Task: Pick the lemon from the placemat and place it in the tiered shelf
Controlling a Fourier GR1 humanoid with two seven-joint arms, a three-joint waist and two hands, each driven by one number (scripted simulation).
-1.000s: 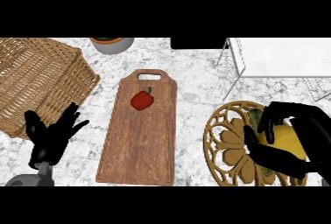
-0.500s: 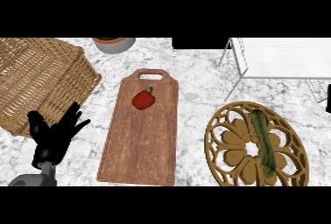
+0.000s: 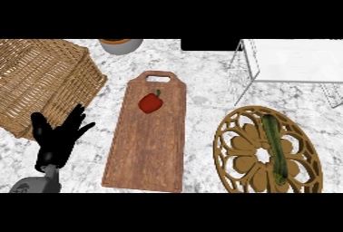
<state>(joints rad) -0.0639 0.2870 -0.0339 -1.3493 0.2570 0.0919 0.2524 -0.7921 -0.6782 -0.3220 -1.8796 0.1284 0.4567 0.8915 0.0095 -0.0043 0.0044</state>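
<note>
The left hand (image 3: 59, 138) shows at the lower left, fingers straight and spread, pointing up, holding nothing. It sits over bare marble just off the corner of the wicker basket (image 3: 41, 80), and it looks to be resting rather than working. Its grey forearm comes in from the lower edge below it. The right hand is nowhere in the head view, so I can say nothing of its fingers.

Next to the right lies the long wooden cutting board (image 3: 149, 136), handle end away from the robot, with a small red pepper (image 3: 150, 103) on its upper half. Beyond that, at the lower right, is the round openwork placemat (image 3: 267, 156). Only 1 thing lies on it: a long green vegetable (image 3: 273, 147), maybe a cucumber or zucchini. I see no lemon on the mat or anywhere else on the counter, so I cannot tell where it is; it may be with the unseen right hand.

A lemon, I would judge, is light, fairly stiff, rounded and a bit waxy, so it would roll. Fingers and thumb curled round its middle would suit it best.

The white wire tiered shelf (image 3: 291, 61) stands at the upper right, well apart from the left hand, and its visible tier holds nothing that I can make out. A grey bowl (image 3: 120, 45) peeks in at the top.
</note>
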